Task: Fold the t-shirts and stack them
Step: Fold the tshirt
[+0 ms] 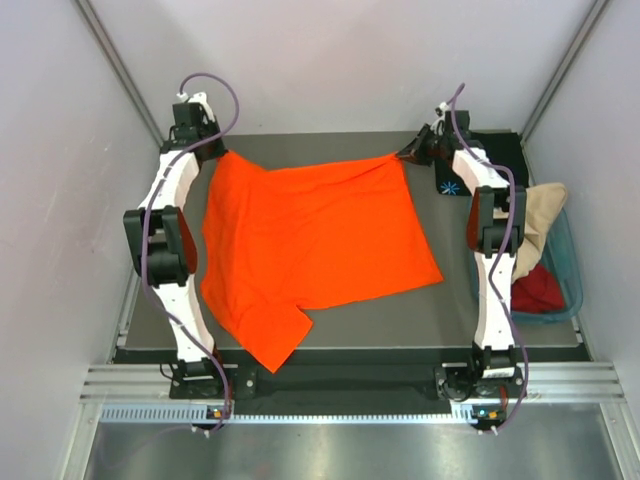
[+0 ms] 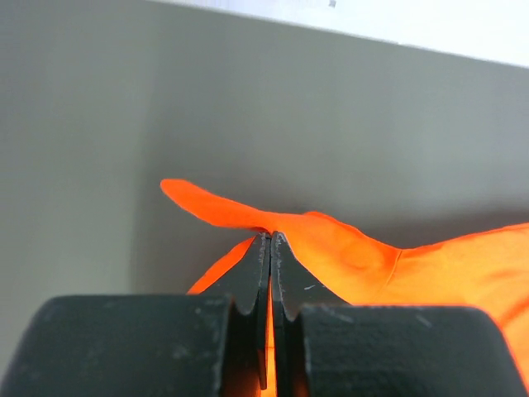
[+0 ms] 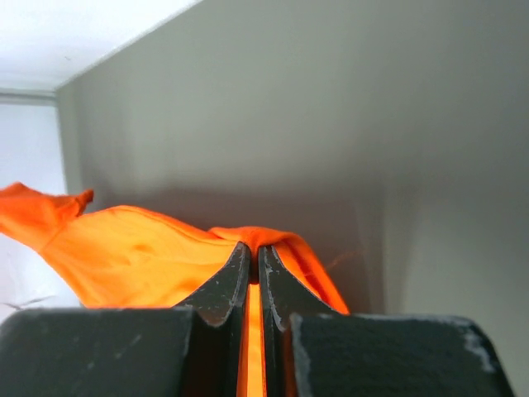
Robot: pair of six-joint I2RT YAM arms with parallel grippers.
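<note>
1. My left fingers (image 2: 258, 266) were squeezed shut on one far corner of the orange shirt (image 1: 310, 240). My right fingers (image 3: 231, 279) pinched the other far corner.
2. The shirt lay spread on the worktop (image 1: 480, 320), and one near bit poked over the front edge.
3. I held only thin bits of cloth. A hard or uneven pull could let a corner slip out, or make a crooked fold.

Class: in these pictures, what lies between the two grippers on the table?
The orange t-shirt, its far edge stretched between the left gripper and the right gripper, seen in the top view.
</note>
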